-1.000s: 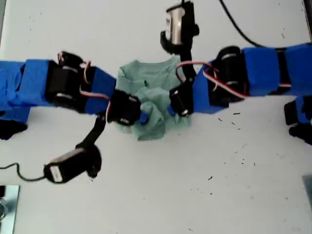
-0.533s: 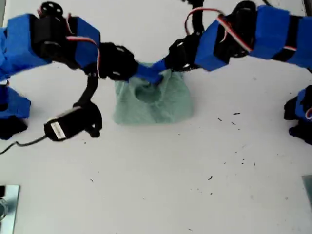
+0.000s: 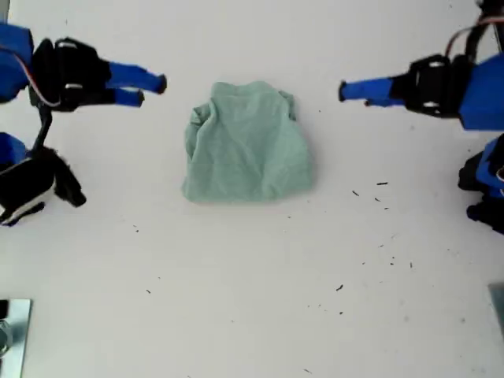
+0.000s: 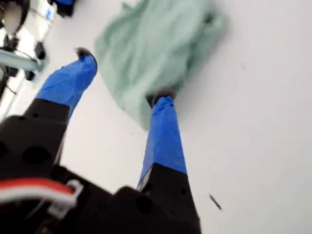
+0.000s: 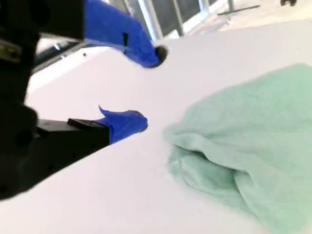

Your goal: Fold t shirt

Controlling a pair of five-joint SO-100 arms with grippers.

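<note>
- my second gripper (image 3: 151, 90) – at the exterior view's left. Half a second ago it was down on the far edge of the t shirt; now it is pulled back and clear of the cloth, with bare counter (image 3: 252, 299) between them.
- Its jaws are spread, with a visible gap between the two blue fingertips (image 5: 150, 87) in its wrist view. It holds nothing and touches nothing.
- t shirt (image 3: 247, 144) – mid-counter, between the two grippers and nearer the far edge. It was bunched under both grippers before; now it lies alone as a compact, roughly square bundle. It is wrinkled, with a lumpy fold at the far corner on the exterior view's left.
- my first gripper (image 3: 344, 92) – at the exterior view's right. It was also on the shirt's far edge half a second ago and is now backed off, apart from the cloth.
- Its wrist view shows the jaws wide apart (image 4: 124, 74) and empty. One fingertip lines up with the shirt edge there, but the exterior view shows a clear gap.
- Small dark specks (image 3: 368, 189) lie on the counter near the first arm.
</note>
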